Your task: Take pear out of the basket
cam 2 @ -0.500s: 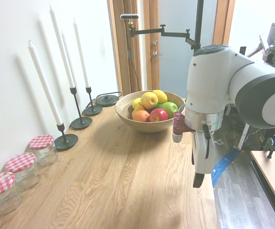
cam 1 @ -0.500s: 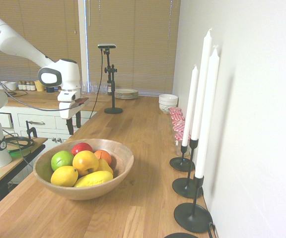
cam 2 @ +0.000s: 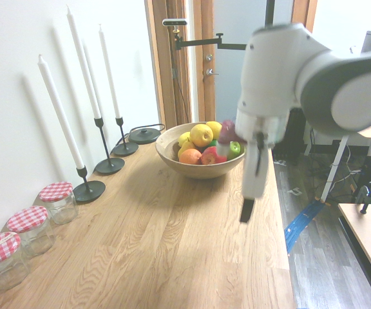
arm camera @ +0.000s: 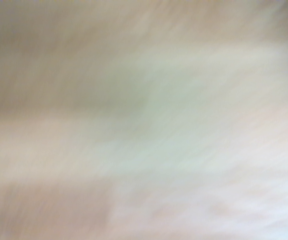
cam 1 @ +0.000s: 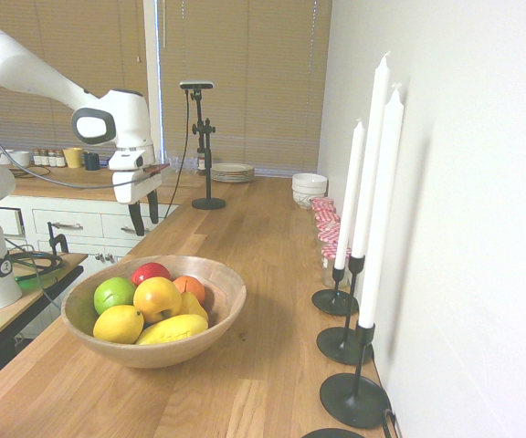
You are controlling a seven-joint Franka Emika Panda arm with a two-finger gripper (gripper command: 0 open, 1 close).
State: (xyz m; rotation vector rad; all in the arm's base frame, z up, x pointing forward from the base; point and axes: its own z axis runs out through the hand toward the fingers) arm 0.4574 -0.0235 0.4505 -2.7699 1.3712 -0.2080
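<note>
The pear (cam 1: pixel 157 298) lies away from the open, empty pincer (cam 1: pixel 145 217), toward the first exterior camera.

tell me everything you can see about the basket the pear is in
The basket is a wide, round, shallow bowl of light tan, apparently wooden material, with a smooth, thick rim and no handles in view. It sits upright on the wooden counter, heaped with fruit: red, green and orange pieces plus several yellow ones. The gripper is clear of it.
</note>
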